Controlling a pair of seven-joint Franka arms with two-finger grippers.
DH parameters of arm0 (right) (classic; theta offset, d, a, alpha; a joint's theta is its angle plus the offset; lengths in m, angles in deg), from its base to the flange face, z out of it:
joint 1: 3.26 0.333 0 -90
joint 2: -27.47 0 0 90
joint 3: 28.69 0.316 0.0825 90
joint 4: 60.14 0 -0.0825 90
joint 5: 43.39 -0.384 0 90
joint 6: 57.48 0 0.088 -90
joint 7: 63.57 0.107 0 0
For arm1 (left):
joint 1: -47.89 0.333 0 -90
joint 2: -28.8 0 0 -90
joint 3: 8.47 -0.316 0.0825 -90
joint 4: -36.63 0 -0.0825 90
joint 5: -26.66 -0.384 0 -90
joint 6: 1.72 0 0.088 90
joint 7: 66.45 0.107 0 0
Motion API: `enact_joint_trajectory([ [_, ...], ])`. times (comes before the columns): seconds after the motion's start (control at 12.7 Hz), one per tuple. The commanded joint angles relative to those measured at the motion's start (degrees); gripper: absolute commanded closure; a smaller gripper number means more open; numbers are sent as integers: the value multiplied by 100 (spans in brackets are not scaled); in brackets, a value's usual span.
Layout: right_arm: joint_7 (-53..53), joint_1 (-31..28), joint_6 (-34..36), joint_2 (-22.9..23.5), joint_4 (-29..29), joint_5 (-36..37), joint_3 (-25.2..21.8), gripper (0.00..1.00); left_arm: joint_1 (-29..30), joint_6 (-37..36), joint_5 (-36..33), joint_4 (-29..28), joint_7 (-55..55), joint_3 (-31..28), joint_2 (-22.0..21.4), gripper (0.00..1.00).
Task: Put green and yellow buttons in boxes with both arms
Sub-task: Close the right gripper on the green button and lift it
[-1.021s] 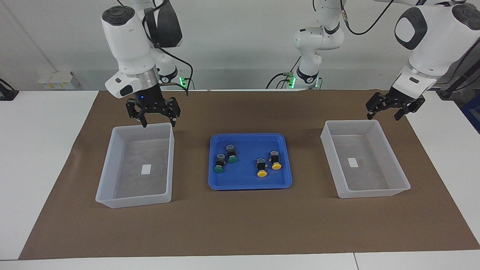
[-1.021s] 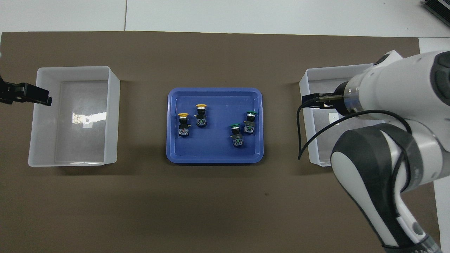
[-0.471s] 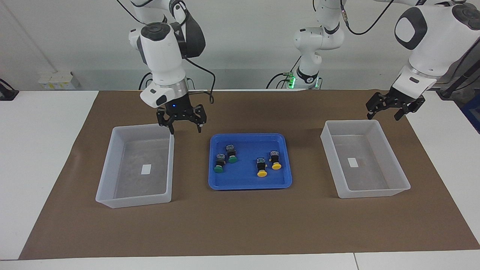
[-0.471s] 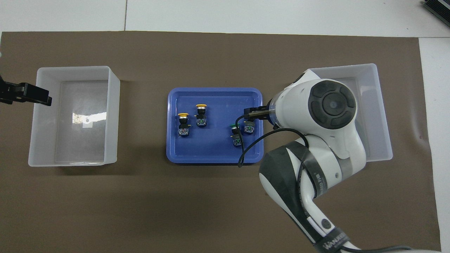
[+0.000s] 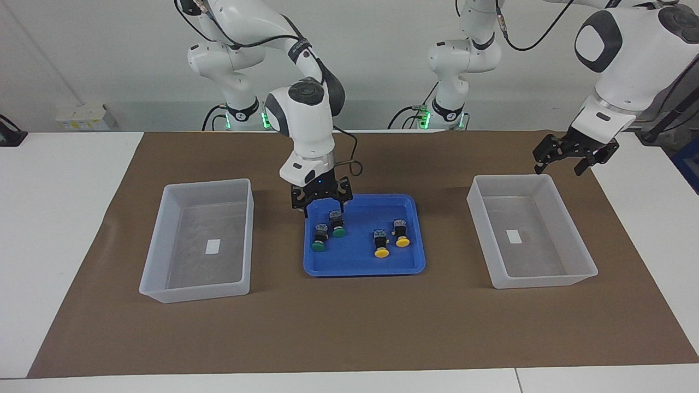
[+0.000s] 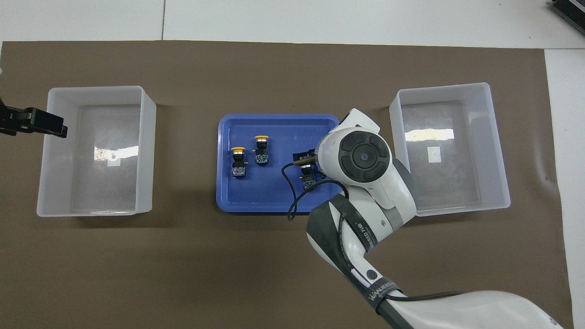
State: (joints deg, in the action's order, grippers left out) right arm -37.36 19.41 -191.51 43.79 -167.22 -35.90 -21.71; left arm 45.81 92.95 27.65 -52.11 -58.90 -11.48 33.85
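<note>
The right gripper (image 5: 322,209) hangs over the inside of the blue tray (image 5: 365,267), at the tray's end toward the right arm. Its fingers stand apart and hold nothing; the tips are still well above one green button (image 5: 337,223) without touching it. From overhead the right arm's wrist covers this button. The left gripper (image 5: 575,154) waits over the brown mat (image 5: 349,333), near the corner of the clear box (image 5: 546,281) at the left arm's end of the table, its fingers spread and empty.

In the blue tray at the middle of the table lie all four buttons on their sides, caps pointing away from the robots. The two green ones are toward the right arm's end, close together; the second green button (image 5: 319,238) lies a little nearer the robots than the first. The two yellow ones are toward the left arm's end: one yellow button (image 5: 401,233) nearer the robots, the other yellow button (image 5: 381,244) just beside it and slightly farther.

The other clear box (image 5: 192,289) sits toward the right arm's end, well apart from the tray. Each box shows only a small white label on its base.
</note>
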Motion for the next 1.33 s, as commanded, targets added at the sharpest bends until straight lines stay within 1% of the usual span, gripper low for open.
enact_joint_trajectory([
  [0.0,113,88,-220,-138,-392,139,5,0,-47,69,-82,-196,9,-32,-171,0],
  [0.39,235,413,-527,133,-481,227,-4,0,-47,69,-82,-205,9,-32,-171,0],
  [0.55,446,449,-633,161,-568,498,-4,0,-47,69,-82,-205,9,-32,-171,0],
  [0.63,455,449,-729,178,-656,526,-4,0,-47,69,-73,-205,0,-32,-171,0],
  [0.86,482,475,-1378,318,-990,552,-4,0,-47,69,-73,-196,9,-32,-171,0],
  [1.02,499,475,-1459,345,-1008,639,-4,1,-47,69,-82,-205,0,-32,-171,0],
  [1.1,499,467,-1477,363,-1008,788,-4,17,-47,69,-82,-196,0,-32,-171,0],
  [1.18,508,467,-1477,371,-1008,850,-4,39,-47,69,-82,-205,9,-32,-171,0],
  [1.26,508,467,-1477,380,-999,851,-4,65,-47,69,-73,-205,9,-32,-171,0],
])
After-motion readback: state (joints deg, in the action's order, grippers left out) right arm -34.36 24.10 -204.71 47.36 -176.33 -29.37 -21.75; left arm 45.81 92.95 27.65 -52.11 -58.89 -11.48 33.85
